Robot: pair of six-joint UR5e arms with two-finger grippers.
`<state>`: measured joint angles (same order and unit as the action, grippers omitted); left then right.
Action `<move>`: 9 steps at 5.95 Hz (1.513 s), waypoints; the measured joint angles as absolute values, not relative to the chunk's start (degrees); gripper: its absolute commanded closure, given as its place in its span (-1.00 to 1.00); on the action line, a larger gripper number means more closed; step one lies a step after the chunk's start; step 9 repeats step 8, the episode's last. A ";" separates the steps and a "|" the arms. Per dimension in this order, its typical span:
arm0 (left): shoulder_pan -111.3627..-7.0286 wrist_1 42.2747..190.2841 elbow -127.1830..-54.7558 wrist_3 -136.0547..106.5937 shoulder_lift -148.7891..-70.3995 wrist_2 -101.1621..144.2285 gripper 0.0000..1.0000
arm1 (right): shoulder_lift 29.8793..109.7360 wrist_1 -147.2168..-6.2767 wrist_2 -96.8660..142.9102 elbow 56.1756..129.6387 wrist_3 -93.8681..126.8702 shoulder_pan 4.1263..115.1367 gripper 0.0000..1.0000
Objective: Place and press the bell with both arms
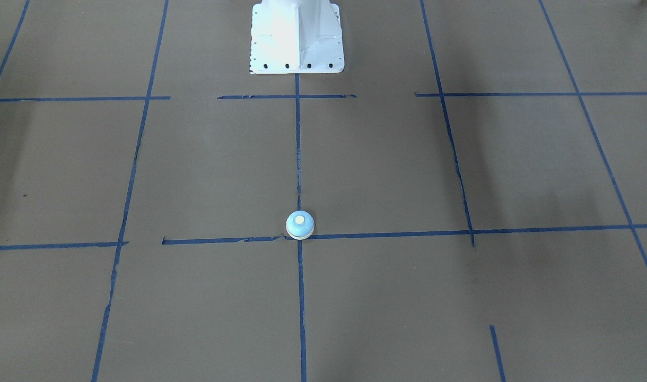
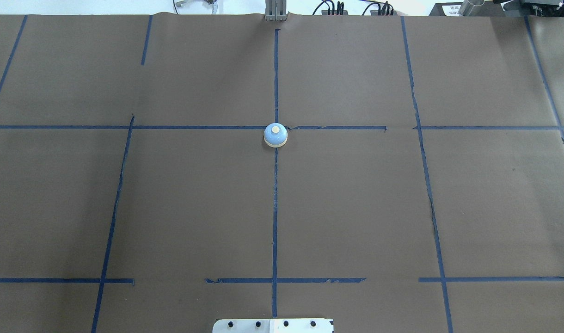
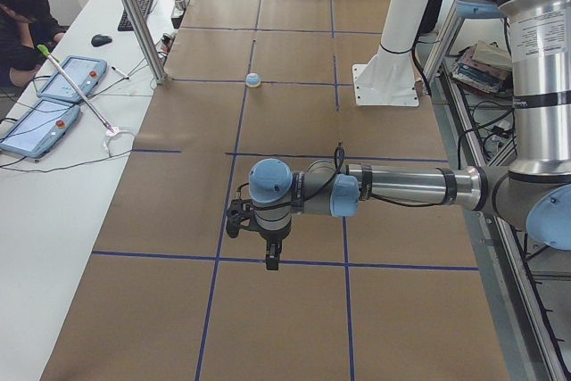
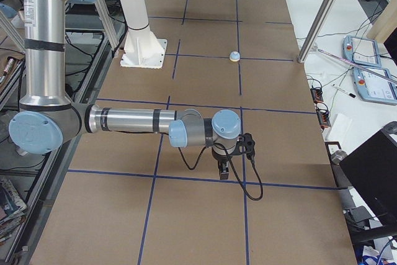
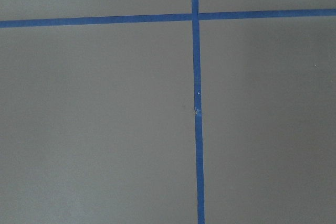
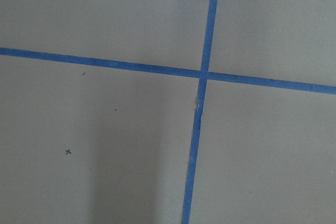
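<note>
The bell (image 1: 300, 225) is a small light blue dome with a cream button. It stands upright on the brown paper where two blue tape lines cross, and also shows in the overhead view (image 2: 275, 135) and both side views (image 3: 254, 79) (image 4: 234, 56). My left gripper (image 3: 270, 254) hangs above the table far from the bell, toward the table's left end. My right gripper (image 4: 223, 169) hangs likewise toward the right end. Both show only in the side views, so I cannot tell whether they are open or shut. The wrist views show only paper and tape.
The white bolted pedestal (image 1: 297, 37) stands at the robot's side of the table, in line with the bell. A metal post (image 3: 134, 15) and teach pendants (image 3: 53, 104) stand along the far edge, where a person (image 3: 22, 24) sits. Blue tape lines grid the paper.
</note>
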<state>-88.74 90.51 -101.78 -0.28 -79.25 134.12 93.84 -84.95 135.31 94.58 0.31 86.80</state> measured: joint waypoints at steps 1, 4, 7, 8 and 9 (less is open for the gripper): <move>-88.77 90.17 -101.71 -0.38 -78.78 134.11 -1.00 | 93.60 -87.52 133.62 95.85 0.40 86.72 -1.00; -88.75 89.89 -102.80 -0.29 -76.24 133.79 -1.00 | 94.08 -88.79 132.42 97.09 0.53 86.58 -1.00; -88.68 90.16 -103.04 -0.32 -75.86 133.77 -1.00 | 94.19 -88.66 132.45 97.12 0.50 86.57 -1.00; -88.68 90.23 -103.07 -0.28 -75.85 133.79 -1.00 | 94.21 -88.64 132.45 97.12 0.46 86.57 -1.00; -88.68 90.23 -103.07 -0.28 -75.85 133.79 -1.00 | 94.21 -88.64 132.45 97.12 0.46 86.57 -1.00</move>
